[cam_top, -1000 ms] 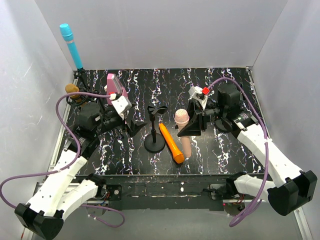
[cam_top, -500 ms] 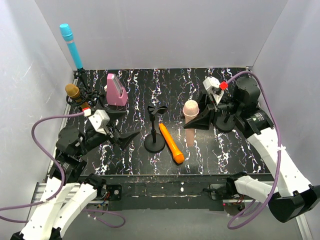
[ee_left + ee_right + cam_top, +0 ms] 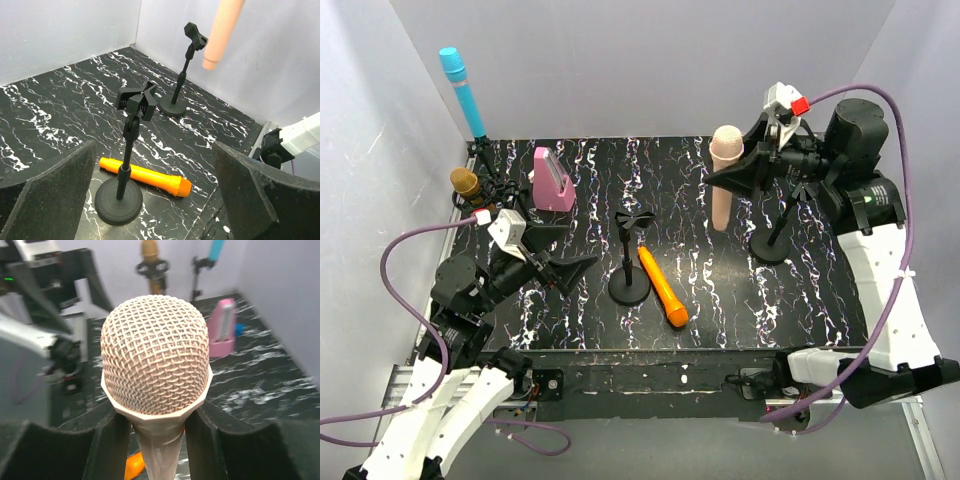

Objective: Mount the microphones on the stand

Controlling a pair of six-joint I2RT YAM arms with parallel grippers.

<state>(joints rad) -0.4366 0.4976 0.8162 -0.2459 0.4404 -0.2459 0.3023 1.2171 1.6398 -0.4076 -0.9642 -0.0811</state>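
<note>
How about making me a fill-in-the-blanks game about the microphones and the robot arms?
1. The peach-pink microphone is gripped in the air by the fingers of the ____ arm.
2. The microphone lying flat beside the middle stand is coloured ____.
3. The left arm's fingers are wide ____ and hold nothing.
4. The cyan-blue microphone stands clipped upright in the back ____ corner.

Missing words: right, orange, open, left.
</note>
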